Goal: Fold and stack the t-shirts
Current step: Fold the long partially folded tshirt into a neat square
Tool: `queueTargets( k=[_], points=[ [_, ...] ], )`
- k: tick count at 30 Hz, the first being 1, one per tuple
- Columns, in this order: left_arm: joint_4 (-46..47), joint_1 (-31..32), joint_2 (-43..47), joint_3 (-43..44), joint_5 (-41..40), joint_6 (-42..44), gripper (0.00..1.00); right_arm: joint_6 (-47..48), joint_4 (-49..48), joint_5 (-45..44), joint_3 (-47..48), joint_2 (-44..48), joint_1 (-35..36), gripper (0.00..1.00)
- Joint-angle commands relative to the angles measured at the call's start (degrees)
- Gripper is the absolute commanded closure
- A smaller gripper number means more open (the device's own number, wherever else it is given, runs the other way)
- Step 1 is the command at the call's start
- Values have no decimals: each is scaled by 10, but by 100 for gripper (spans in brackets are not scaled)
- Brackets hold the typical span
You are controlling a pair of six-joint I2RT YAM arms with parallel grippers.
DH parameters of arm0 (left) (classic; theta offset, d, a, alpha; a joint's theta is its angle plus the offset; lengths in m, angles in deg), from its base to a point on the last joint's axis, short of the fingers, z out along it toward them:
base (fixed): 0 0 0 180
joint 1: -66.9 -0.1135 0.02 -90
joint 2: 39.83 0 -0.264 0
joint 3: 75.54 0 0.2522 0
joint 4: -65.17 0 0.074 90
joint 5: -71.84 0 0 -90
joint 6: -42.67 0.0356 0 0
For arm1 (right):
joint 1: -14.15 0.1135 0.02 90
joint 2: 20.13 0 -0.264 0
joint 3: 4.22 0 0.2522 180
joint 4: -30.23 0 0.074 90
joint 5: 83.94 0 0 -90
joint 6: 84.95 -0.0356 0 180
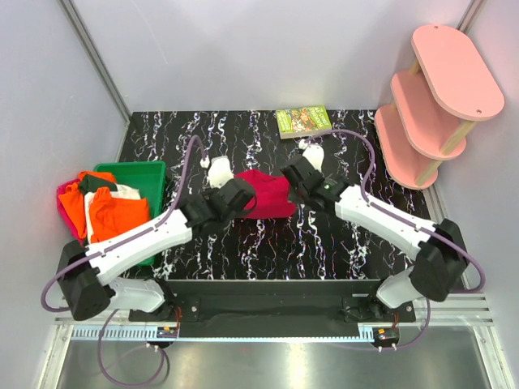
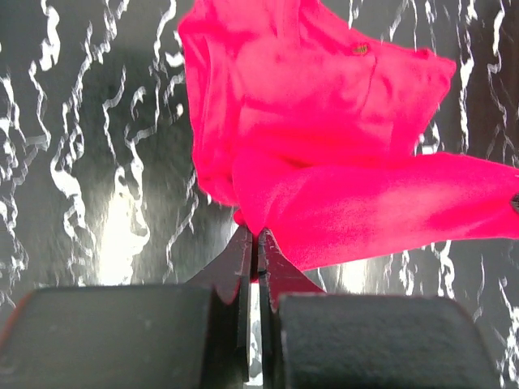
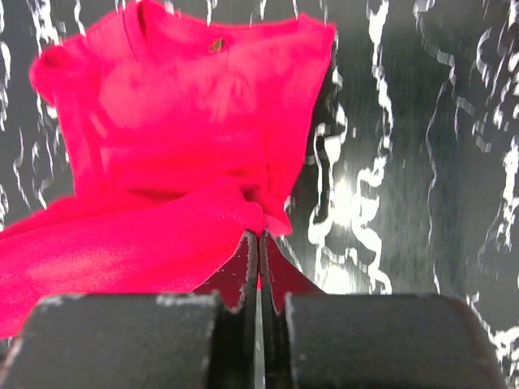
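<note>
One red shirt [image 1: 263, 194] is in work. Top view: it lies bunched on the black marbled table [image 1: 268, 243], to the right of the green tray [image 1: 142, 168] and apart from it. The rest are heaped unfolded in and over that tray: orange cloth [image 1: 117, 215] in two lumps (one shirt or two, not clear), one white shirt [image 1: 122, 193], and one pink shirt [image 1: 62, 203] at the tray's left edge. No folded stack shows, so the task reads as barely begun. One book [image 1: 304, 121] lies further right of the tray, beyond the red shirt.

Left wrist view: the left gripper [image 2: 254, 239] has its jaws pressed together on a fold at the red shirt's near edge, which appears raised off the table. The tray is out of view.

Right wrist view: the right gripper [image 3: 259, 239] likewise pinches the shirt's near edge, jaws closed on cloth. The neckline lies at the far side.
</note>
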Motion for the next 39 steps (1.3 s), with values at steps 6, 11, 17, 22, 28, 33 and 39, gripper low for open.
queueTargets(
  k=[6, 11, 17, 22, 28, 33, 39],
  points=[
    [81, -105, -100, 77, 23, 120, 100, 74, -38, -15, 115, -114, -75, 100],
    [110, -152, -163, 103, 58, 142, 100, 72, -45, -1, 173, -190, -109, 100],
    [130, -218, -243, 145, 90, 158, 100, 74, -47, 10, 243, -270, -138, 100],
    [137, -249, -299, 178, 109, 161, 100, 85, -48, 17, 295, -338, -149, 100],
    [141, -267, -358, 214, 131, 164, 100, 96, -47, 31, 349, -397, -158, 100],
    [141, -277, -399, 243, 139, 165, 92, 107, -49, 56, 374, -430, -160, 100],
    [171, -278, -366, 245, 130, 166, 22, 129, -51, 60, 423, -439, -160, 57]
  ],
)
